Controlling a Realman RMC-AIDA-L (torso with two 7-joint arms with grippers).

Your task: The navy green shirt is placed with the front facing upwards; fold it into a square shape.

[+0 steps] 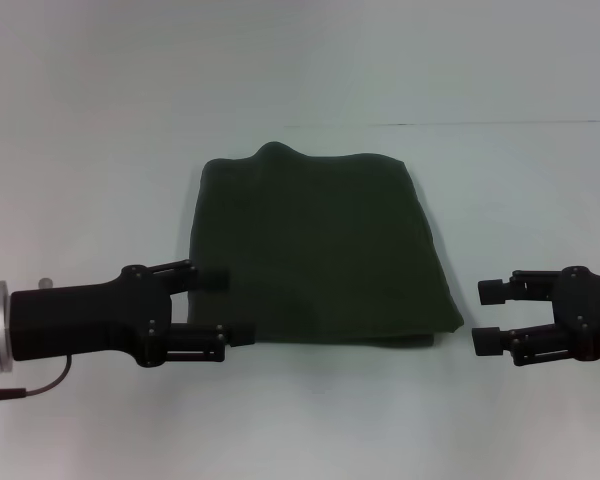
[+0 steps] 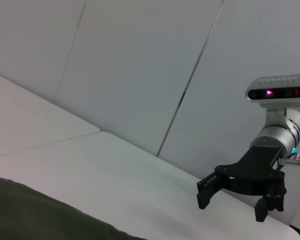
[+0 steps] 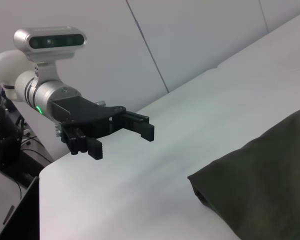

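Left gripper (image 1: pixel 218 308): fingers spread wide, holding nothing, tips at the shirt's near left corner.
Right gripper (image 1: pixel 489 317): fingers apart, empty, just off the shirt's right edge.
Navy green shirt (image 1: pixel 320 250): folded into a rough square at the table's middle.
Writing: none visible; plain green side up.
Table (image 1: pixel 310 420): white.

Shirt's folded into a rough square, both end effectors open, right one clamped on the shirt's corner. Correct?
Not quite. The right end effector is open and clear of the folded shirt, with bare table between them in the head view. The left end effector is open too.
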